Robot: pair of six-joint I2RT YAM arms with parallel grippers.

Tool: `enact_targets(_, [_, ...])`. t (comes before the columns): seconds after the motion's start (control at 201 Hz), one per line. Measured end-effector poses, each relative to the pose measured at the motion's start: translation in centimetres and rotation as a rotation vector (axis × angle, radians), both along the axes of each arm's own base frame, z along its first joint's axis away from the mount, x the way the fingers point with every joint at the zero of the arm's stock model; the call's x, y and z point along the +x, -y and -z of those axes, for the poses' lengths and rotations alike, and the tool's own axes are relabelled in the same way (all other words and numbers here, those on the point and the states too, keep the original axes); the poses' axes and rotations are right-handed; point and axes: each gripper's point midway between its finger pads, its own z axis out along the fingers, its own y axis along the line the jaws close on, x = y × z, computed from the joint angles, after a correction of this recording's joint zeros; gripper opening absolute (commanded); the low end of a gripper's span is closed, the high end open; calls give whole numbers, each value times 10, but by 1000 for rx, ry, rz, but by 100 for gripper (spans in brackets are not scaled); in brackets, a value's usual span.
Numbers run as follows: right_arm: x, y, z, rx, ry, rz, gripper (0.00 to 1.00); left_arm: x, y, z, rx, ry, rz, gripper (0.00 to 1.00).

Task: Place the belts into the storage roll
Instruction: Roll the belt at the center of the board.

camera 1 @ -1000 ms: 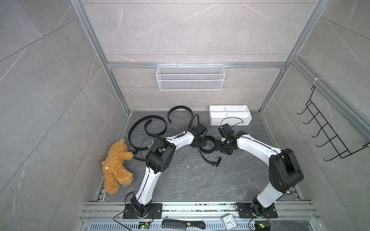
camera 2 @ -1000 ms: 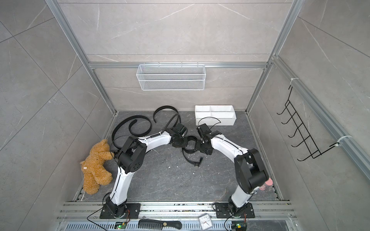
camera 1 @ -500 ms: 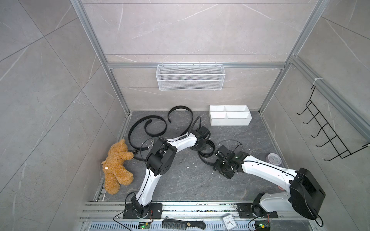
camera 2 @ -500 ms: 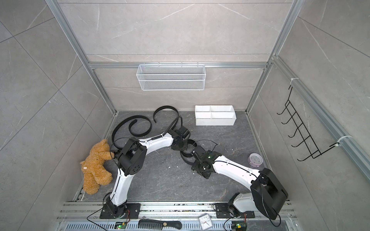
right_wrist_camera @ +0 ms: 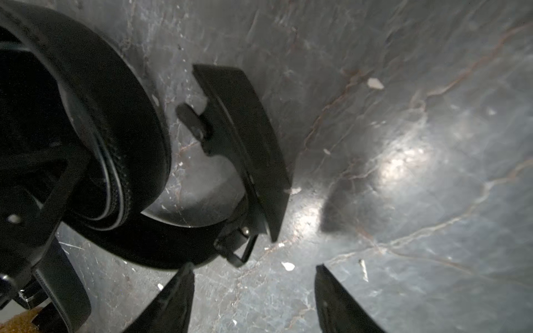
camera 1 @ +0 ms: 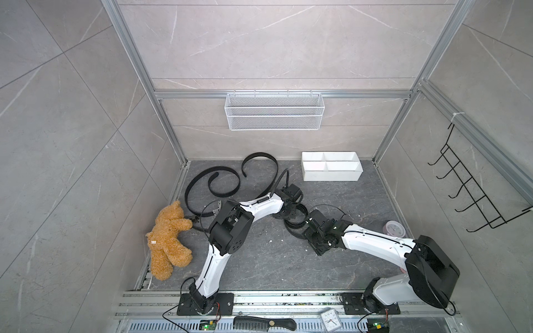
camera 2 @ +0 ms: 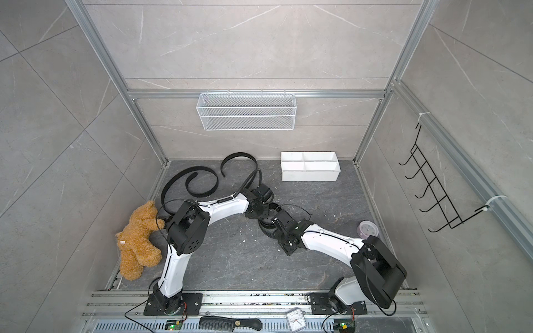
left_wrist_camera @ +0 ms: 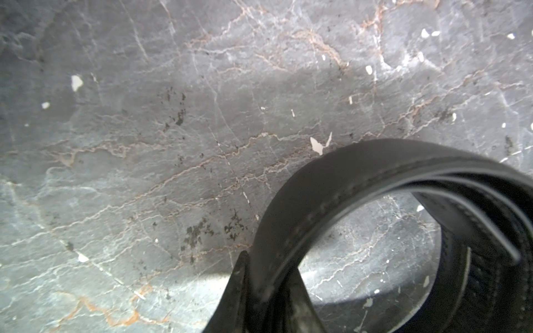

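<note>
Coils of one black belt (left_wrist_camera: 317, 184) sit mid-floor between the two arms. The left gripper (left_wrist_camera: 271, 276) is clamped on the coil's outer wrap: the left wrist view shows the strap pinched between two dark fingers, of which only the blurred ends show at the frame's edge. In both top views that grip is hidden beneath the left wrist.

The right gripper (right_wrist_camera: 253, 268) hovers just beside the same belt, jaws apart with nothing between them. Only its two finger ends are in frame. Ahead of them is the belt's buckle (right_wrist_camera: 245, 144), a dark curved plate at the free end, over the dark marbled floor (left_wrist_camera: 144, 144). Its detail is lost in shadow, and whether it touches the floor cannot be told.

Two more belts lie at the back left, well apart from the storage tray (camera 1: 331, 175), which stands at the back right by the wall. One is a spiral belt (camera 1: 225, 192), whose near end disappears behind the left arm beside a teddy bear (camera 1: 168, 239). The other is an arched belt (camera 1: 259, 155), partly crossed by that arm's cable. Their buckles cannot be made out.

A small round pinkish thing (camera 1: 393, 229) near the right wall is barely hidden by the right arm — too small to name.
</note>
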Motion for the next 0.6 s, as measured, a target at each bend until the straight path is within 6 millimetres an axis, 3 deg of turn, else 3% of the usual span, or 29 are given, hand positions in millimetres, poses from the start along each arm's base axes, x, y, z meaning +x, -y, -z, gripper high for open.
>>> enact_targets(0.274, [14, -8, 17, 13, 4, 62, 59, -5, -4, 0, -1, -7, -13, 1])
enact_targets(0.468, [25, -18, 22, 44, 17, 78, 23, -8, -4, 0, 0, -5, -7, 4])
enact_targets(0.602, [32, -9, 24, 52, 29, 74, 9, -12, -4, 1, 8, -13, 26, 8])
